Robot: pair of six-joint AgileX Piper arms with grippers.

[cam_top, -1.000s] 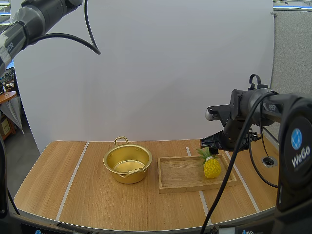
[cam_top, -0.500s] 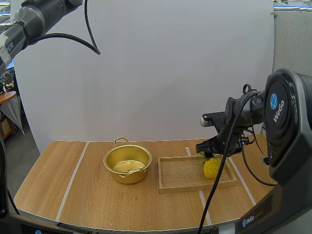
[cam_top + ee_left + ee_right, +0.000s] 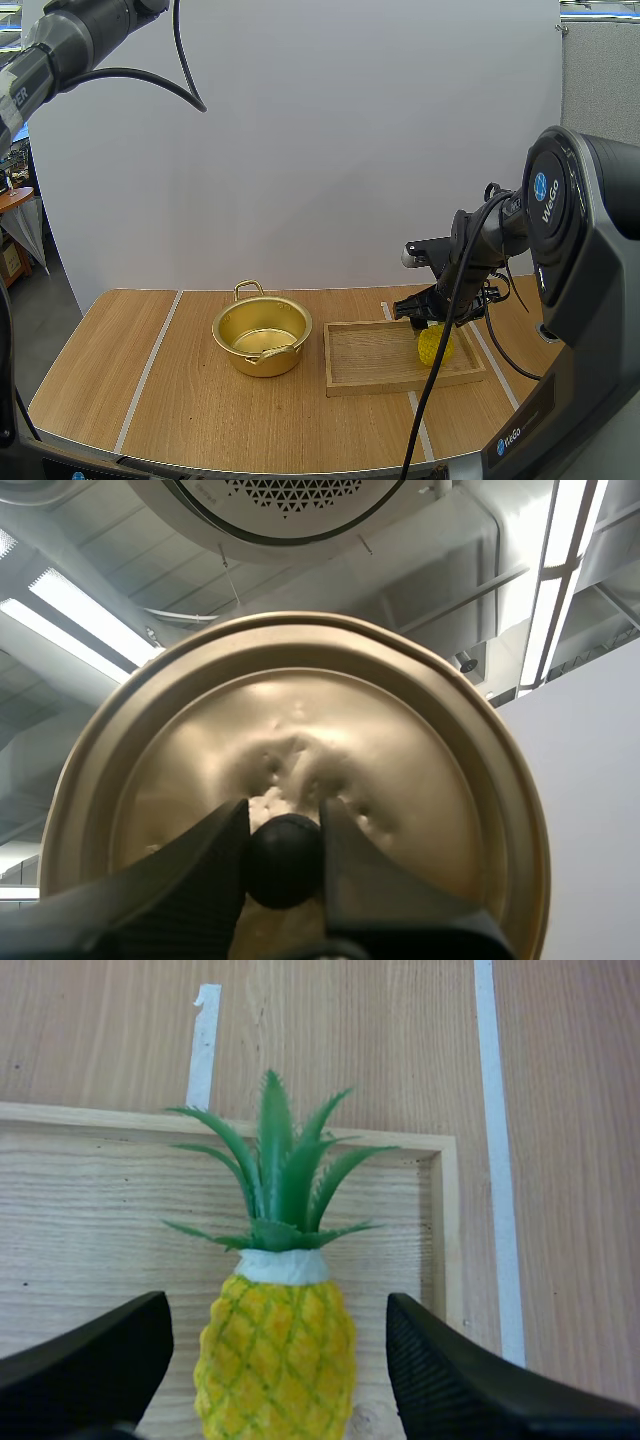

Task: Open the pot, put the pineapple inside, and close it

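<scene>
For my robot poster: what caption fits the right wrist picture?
Open right gripper straddles the pineapple lying in the wooden tray.

High view: the right end effector [image 3: 428, 318] covers the crown of the pineapple [image 3: 435, 347]; only the yellow body shows. Right wrist view: the pineapple's base and the wooden tray [image 3: 90, 1210] run past the frame edge. Left wrist view: the left end effector [image 3: 285, 815] hides part of the lid [image 3: 300, 710] and its knob [image 3: 285, 865].
</scene>
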